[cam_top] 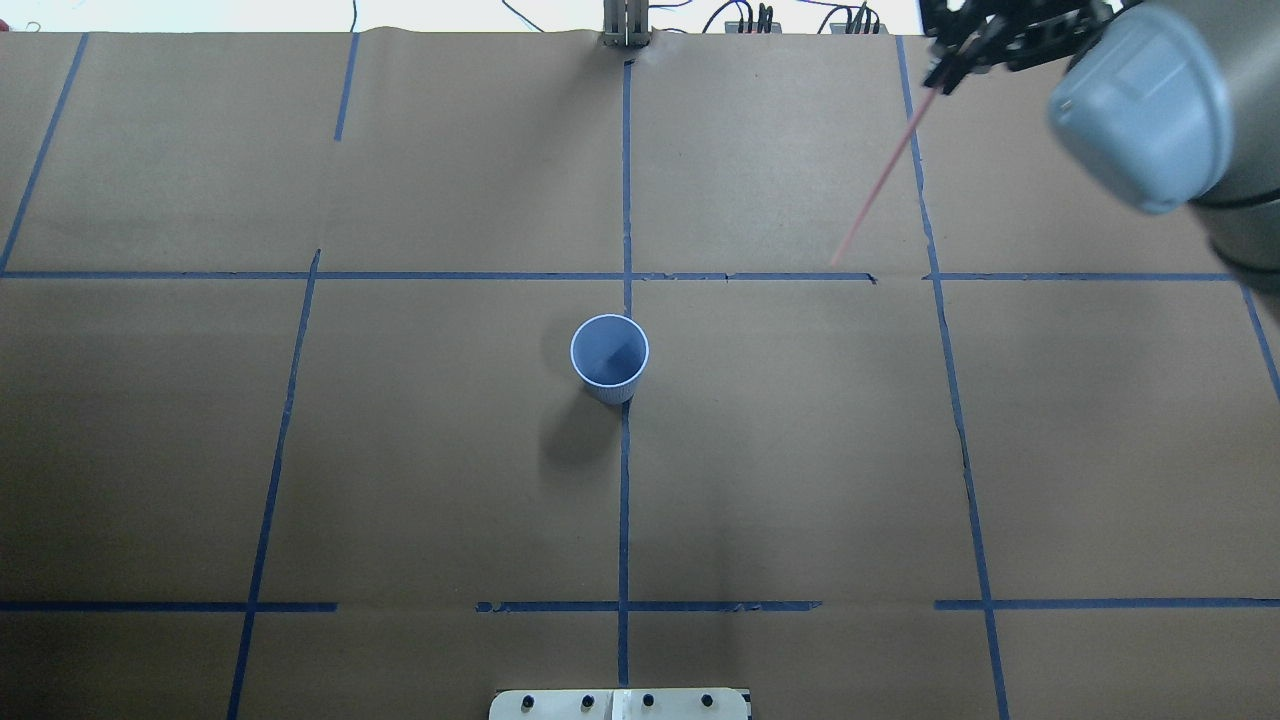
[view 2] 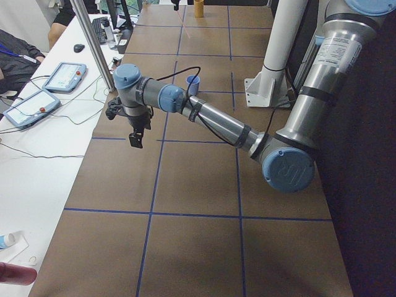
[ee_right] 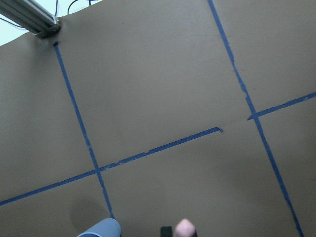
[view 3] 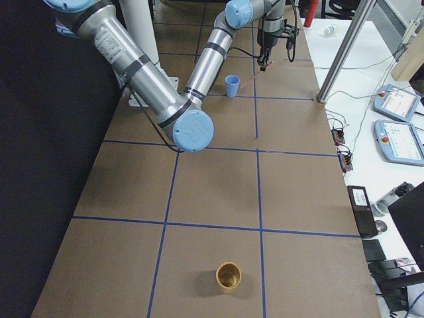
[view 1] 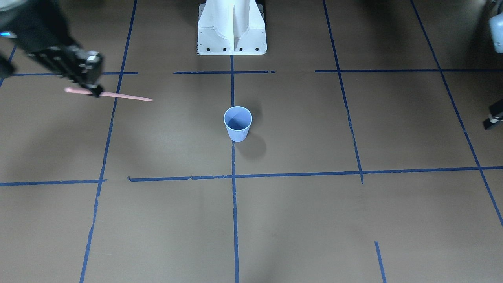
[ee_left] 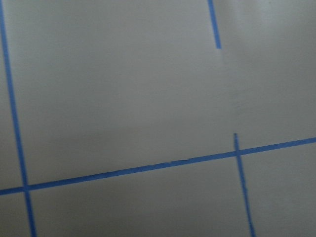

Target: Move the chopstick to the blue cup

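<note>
the left arm [view 2: 210, 120] hangs over the brown paper desk [cam_top: 450, 480] with its blue tape lines. i cannot tell if its jaws are open or closed. the small light-blue ribbed cup [cam_top: 609, 355] stands upright in the middle of the desk. well apart from it, the right arm's jaws are closed tight on the thin pink chopstick [cam_top: 880, 180], held up off the desk. from the front the stick pokes out both sides of the jaws. from above only one long end shows.
</note>
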